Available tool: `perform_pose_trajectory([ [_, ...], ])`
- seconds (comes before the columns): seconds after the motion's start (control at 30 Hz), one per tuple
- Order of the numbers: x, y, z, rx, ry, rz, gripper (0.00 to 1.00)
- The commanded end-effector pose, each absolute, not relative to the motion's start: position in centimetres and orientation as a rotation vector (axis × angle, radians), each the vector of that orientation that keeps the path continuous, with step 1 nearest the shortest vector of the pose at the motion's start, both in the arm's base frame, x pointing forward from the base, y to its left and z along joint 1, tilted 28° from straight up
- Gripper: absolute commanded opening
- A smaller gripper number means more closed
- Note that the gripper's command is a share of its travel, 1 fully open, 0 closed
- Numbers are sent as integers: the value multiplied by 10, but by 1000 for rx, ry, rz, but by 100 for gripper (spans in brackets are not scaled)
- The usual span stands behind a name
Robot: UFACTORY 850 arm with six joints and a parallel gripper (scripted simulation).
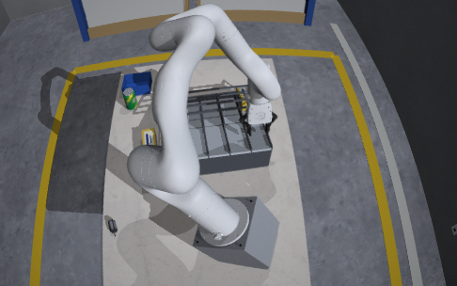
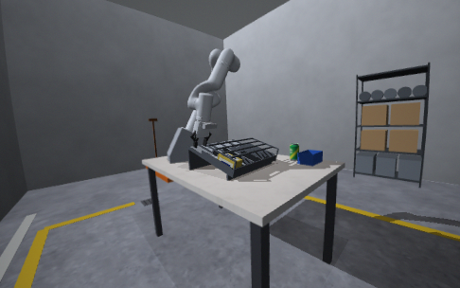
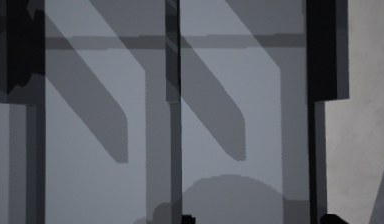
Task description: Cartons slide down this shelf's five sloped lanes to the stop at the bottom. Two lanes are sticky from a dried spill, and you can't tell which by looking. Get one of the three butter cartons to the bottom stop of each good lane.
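My gripper is open and empty over the upper end of the sloped shelf's lane nearest the table's right edge; it also shows in the exterior view. The wrist view shows only bare grey lane floor, dark dividers and a strip of pale table top at the right edge, with my fingertips at the bottom edge. One yellow butter carton lies at the low end of that same lane, seen as a yellow patch by the stop. A second butter carton lies on the table left of the shelf, partly behind my arm. I see no third carton.
A green can and a blue bin stand at the table's far left corner; they also show in the exterior view as the can and the bin. My own arm covers the shelf's left lanes from above.
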State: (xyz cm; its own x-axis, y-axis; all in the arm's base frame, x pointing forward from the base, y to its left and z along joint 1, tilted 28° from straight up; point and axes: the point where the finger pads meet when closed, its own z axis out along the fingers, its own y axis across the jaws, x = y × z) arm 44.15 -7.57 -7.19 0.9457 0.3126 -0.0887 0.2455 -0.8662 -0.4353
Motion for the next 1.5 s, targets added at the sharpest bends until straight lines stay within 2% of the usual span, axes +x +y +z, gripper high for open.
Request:
perform_pose_trajectory([
  [0.0,442,-76,-71,-2672,-402,215,77],
  [1.47,442,-76,-71,-2672,-402,215,81],
])
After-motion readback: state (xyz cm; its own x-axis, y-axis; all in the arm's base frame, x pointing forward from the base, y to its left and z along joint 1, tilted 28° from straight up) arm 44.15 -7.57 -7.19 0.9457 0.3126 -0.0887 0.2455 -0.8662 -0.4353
